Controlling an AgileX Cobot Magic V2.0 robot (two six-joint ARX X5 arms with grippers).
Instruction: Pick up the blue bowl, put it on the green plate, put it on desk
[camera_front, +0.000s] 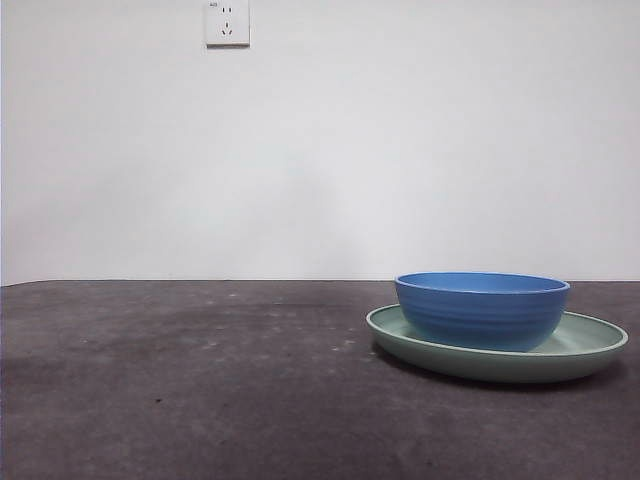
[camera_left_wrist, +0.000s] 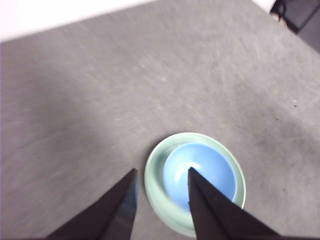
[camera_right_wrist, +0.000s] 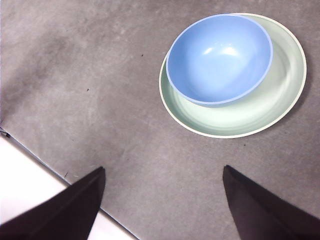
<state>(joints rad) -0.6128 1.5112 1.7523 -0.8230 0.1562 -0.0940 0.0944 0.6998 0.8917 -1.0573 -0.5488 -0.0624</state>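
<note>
The blue bowl (camera_front: 482, 309) sits upright inside the green plate (camera_front: 590, 352) at the right of the desk (camera_front: 200, 380). The bowl rests off-centre, toward the plate's left side. No gripper shows in the front view. In the left wrist view my left gripper (camera_left_wrist: 161, 174) is open and empty, high above the bowl (camera_left_wrist: 202, 172) and plate (camera_left_wrist: 157, 187). In the right wrist view my right gripper (camera_right_wrist: 164, 171) is wide open and empty, raised and apart from the bowl (camera_right_wrist: 220, 57) and plate (camera_right_wrist: 265, 107).
A white wall with a power socket (camera_front: 227, 22) stands behind the desk. The desk's edge and a white floor strip (camera_right_wrist: 30, 180) show in the right wrist view. A dark object (camera_left_wrist: 300, 15) lies beyond the desk in the left wrist view.
</note>
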